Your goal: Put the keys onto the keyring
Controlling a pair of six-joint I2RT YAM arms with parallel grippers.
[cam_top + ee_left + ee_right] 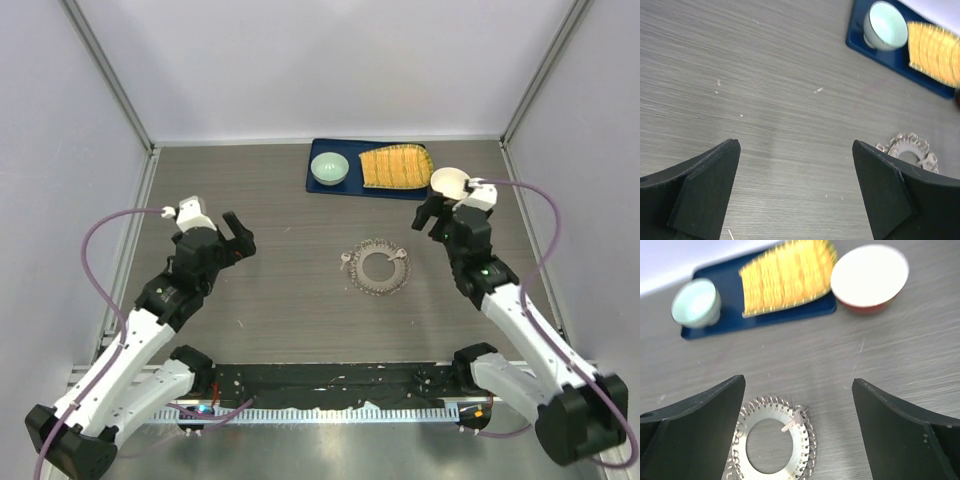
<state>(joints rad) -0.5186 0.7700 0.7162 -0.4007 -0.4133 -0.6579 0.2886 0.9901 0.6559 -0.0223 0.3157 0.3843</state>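
**Entry: we are listing a keyring [380,268] with two keys [794,419], both pincers spread.**

We are finding the keyring lying flat mid-table on the grey wood-grain table [270,290], between the two arms. It is a grey ring fringed all round with small metal pieces. In the right wrist view one small silver key is lying across the ring's band on the side nearer the tray, touching it; we cannot tell whether it is threaded on. The left gripper [238,235] is hovering well to the left of the ring, its fingers wide apart and pinching nothing. The right gripper [430,215] is hanging near the ring's far right, likewise spread and empty. At the far edge a dark blue tray [330,187] is carrying a pale green bowl [329,168] and a yellow woven mat [395,167]. A white bowl with a red outside [450,181] is sitting just beside the tray's right end.
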